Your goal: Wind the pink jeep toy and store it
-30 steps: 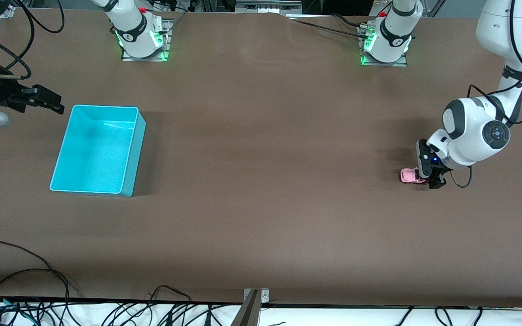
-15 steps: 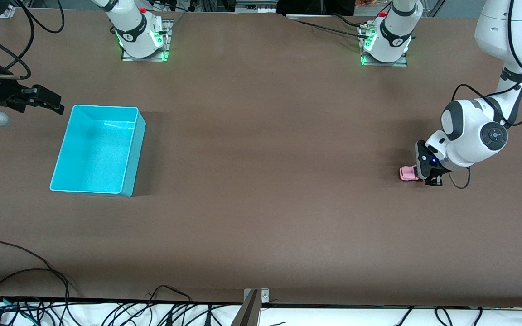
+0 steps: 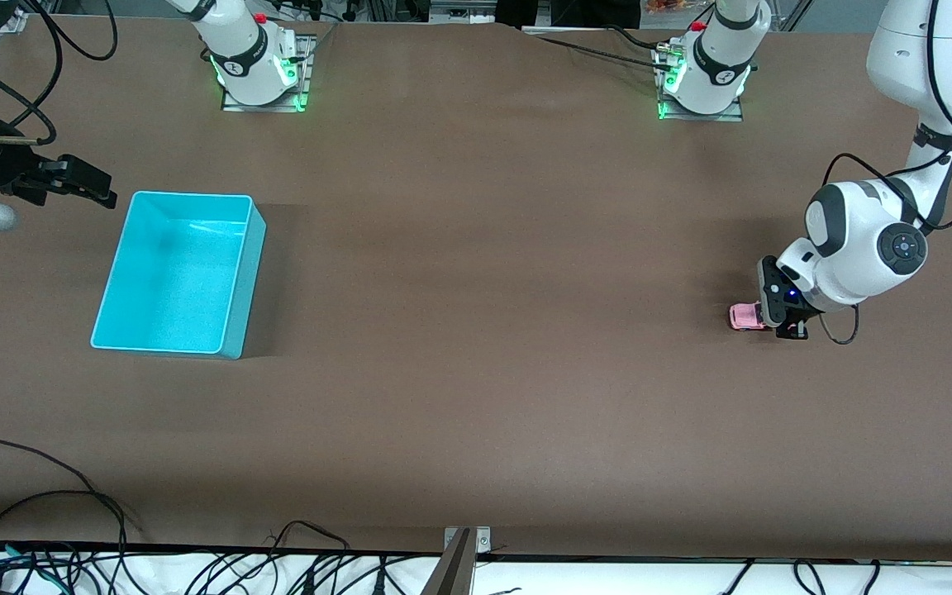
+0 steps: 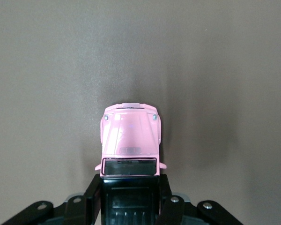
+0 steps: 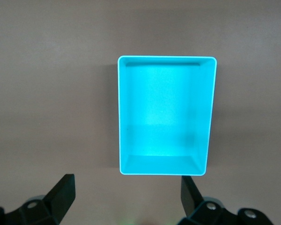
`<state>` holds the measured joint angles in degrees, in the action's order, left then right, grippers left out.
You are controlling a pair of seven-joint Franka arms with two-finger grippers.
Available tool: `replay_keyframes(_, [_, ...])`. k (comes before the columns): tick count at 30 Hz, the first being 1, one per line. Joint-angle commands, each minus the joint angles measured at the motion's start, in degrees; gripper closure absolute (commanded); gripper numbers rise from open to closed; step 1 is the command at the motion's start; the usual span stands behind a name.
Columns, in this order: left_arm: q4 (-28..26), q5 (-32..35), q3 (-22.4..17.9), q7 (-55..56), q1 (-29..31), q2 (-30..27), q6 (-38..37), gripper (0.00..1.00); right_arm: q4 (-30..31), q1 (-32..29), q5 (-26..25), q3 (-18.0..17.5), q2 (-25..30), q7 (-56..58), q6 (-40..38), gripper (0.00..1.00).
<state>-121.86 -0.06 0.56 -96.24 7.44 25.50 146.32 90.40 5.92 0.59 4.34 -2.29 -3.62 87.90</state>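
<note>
toward the left arm's end of the table, the left gripper (image 3: 782, 321) is clamped on the rear of the pink jeep toy (image 3: 745, 316), wheels on the table (image 3: 476, 330). if the wheels skid instead of turning, the spring won't wind — the wheels are hidden. the turquoise bin (image 3: 238, 281) lies well apart; beside it the right gripper (image 3: 96, 188) waits, fingers spread.

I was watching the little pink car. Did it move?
Not noticeably. The jeep, gripped by the left gripper, is still in about the same spot on the table.
</note>
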Motion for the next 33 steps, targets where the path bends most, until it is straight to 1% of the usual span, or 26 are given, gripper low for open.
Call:
replay_keyframes(1, [1.54, 1.12, -0.38, -2.46, 1.96, 2.98, -0.25, 0.99, -0.67, -0.12, -0.68, 0.06, -0.08, 0.54, -0.63, 0.00])
replay_keyframes(6, [3.38, 1.12, -0.47, -5.97, 5.91, 4.99, -0.25, 0.99, -0.67, -0.12, -0.68, 0.06, -0.08, 0.54, -0.63, 0.00])
replay_keyframes(14, [9.53, 1.12, -0.47, -12.21, 12.59, 11.06, -0.25, 0.99, -0.67, -0.12, -0.68, 0.06, -0.08, 0.54, -0.63, 0.00])
replay_keyframes(22, [12.52, 1.12, -0.47, -19.07, 17.43, 13.08, -0.25, 0.99, -0.67, -0.12, -0.68, 0.06, -0.08, 0.54, -0.63, 0.00])
replay_keyframes(33, [13.05, 1.12, -0.47, -23.03, 21.03, 13.44, -0.25, 0.99, -0.67, -0.12, -0.68, 0.06, -0.08, 0.54, -0.63, 0.00])
